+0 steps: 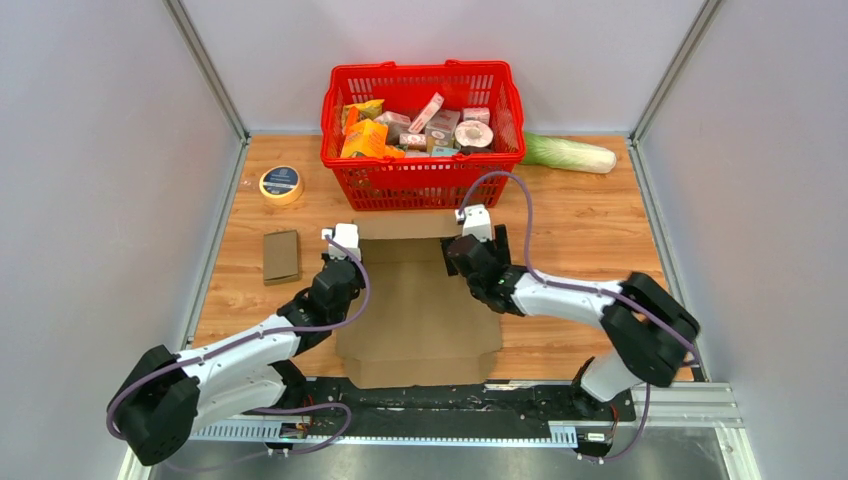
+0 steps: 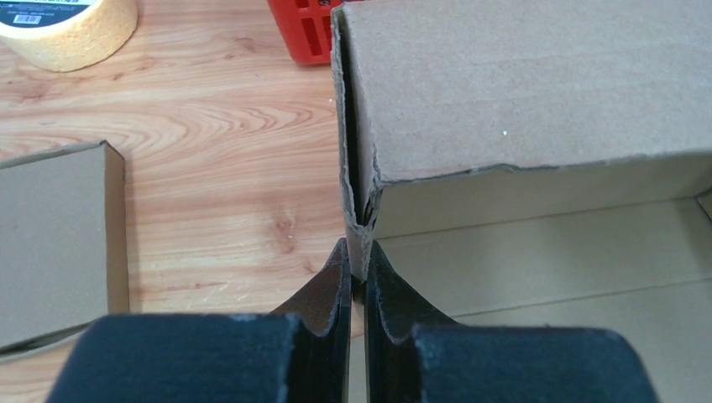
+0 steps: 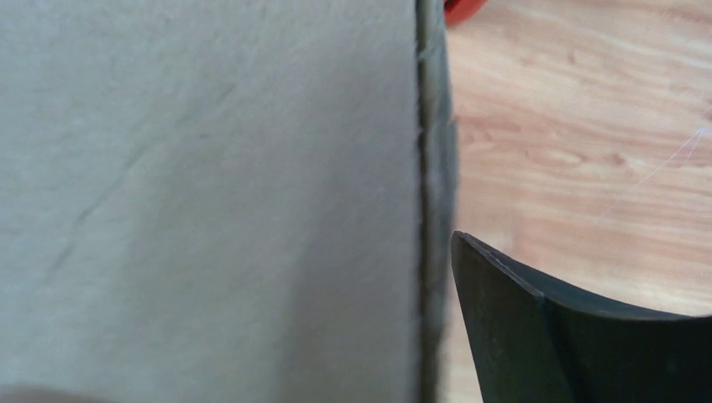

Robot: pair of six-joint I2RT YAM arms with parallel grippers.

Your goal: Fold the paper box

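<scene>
Looking at the containers first, you have one red basket (image 1: 423, 185) at the far edge of the worktop (image 1: 590, 240). It is filled with packaged groceries: orange packets (image 1: 365, 138) on its left side, small boxes in the middle and a round pack (image 1: 473, 135) on the right. They are heaped too closely to count.

Around it lie one roll of tape (image 1: 281, 184) to the left, one small flat cardboard piece (image 1: 281, 256) nearer you, and one pale leafy vegetable (image 1: 570, 153) just right of the basket.

Your paper box (image 1: 420, 310) lies in the middle of the worktop between the two arms. Its base is flat and its far panel is raised, close to the basket's front.

Your left pincer (image 2: 358, 260) is clenched on the box's left side wall, at the corner below the raised panel. Your right pincer (image 1: 478, 232) sits at the box's right wall with its jaws released. The one finger (image 3: 537, 336) you can see stands just off the cardboard edge, and the other is hidden behind the wall.
</scene>
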